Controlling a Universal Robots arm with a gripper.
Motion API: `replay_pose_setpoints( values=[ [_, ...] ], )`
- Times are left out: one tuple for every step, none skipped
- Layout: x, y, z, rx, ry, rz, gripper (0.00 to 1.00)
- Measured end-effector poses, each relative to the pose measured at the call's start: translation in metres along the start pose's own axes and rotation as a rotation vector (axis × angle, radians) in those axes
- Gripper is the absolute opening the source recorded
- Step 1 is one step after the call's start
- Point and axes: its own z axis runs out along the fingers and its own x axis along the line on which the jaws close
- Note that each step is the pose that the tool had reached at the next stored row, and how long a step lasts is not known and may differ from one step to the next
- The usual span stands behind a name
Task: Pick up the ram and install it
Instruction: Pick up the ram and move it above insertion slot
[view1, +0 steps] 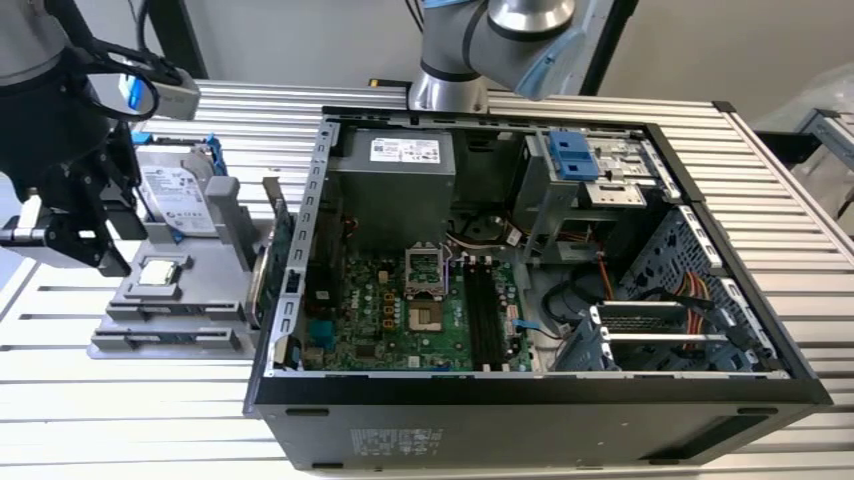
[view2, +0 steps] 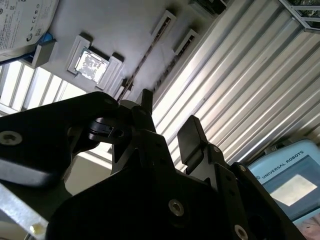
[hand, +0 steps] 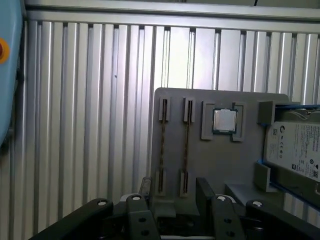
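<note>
Gripper (hand: 175, 196): black, jaws wide apart with nothing held. Its fingers (hand: 204, 189) hang over one end of the tray (hand: 220, 165); they do not touch it.

Ram (hand: 186, 145): thin stick standing on edge in a tray slot, just beside the CPU (hand: 224, 120). In the second wrist view the ram (view2: 145, 55) runs away from the fingertips.

Second ram (hand: 162, 145): same kind, in the parallel slot on the side away from the CPU.

CPU: square, silver, in a mid-tray recess.

Drive (hand: 295, 145): silver, blue-framed, at the tray's far end beyond the CPU.

Table (hand: 90, 125): ribbed metal; it bears the tray and the case.

Case (view1: 534, 400): open, to the exterior view's right of the tray. The motherboard (view1: 400, 320) is exposed, with long black slots (view1: 483, 320).
</note>
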Motion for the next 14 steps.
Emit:
replay_pose_setpoints(
  values=[
    [0.0000, 0.0000, 0.0008, 0.0001, 0.0000, 0.001, 1.00],
    [0.0000, 0.0000, 0.0015, 0.0001, 0.0000, 0.001, 1.00],
    [-0.0001, 0.0000, 0.0022, 0.0000, 0.0002, 0.001, 1.00],
    [-0.0001, -0.0001, 0.0029, -0.0001, 0.0005, 0.002, 1.00],
    [-0.0002, -0.0001, 0.0037, 0.0000, 0.0007, 0.002, 1.00],
    [-0.0002, -0.0001, 0.0044, 0.0001, 0.0011, 0.002, 1.00],
    [-0.0002, -0.0001, 0.0051, 0.0001, 0.0015, 0.002, 1.00],
    [-0.0002, -0.0001, 0.0058, 0.0000, 0.0020, 0.002, 1.00],
    [-0.0002, -0.0002, 0.0065, 0.0000, 0.0025, 0.002, 1.00],
    [-0.0002, -0.0002, 0.0072, 0.0000, 0.0031, 0.002, 1.00],
    [-0.0002, -0.0002, 0.0080, 0.0000, 0.0038, 0.002, 1.00],
    [-0.0002, -0.0002, 0.0087, -0.0001, 0.0045, 0.002, 1.00],
    [-0.0002, -0.0002, 0.0094, -0.0001, 0.0052, 0.002, 1.00],
    [-0.0003, -0.0002, 0.0102, -0.0002, 0.0056, 0.002, 1.00]
  ],
)
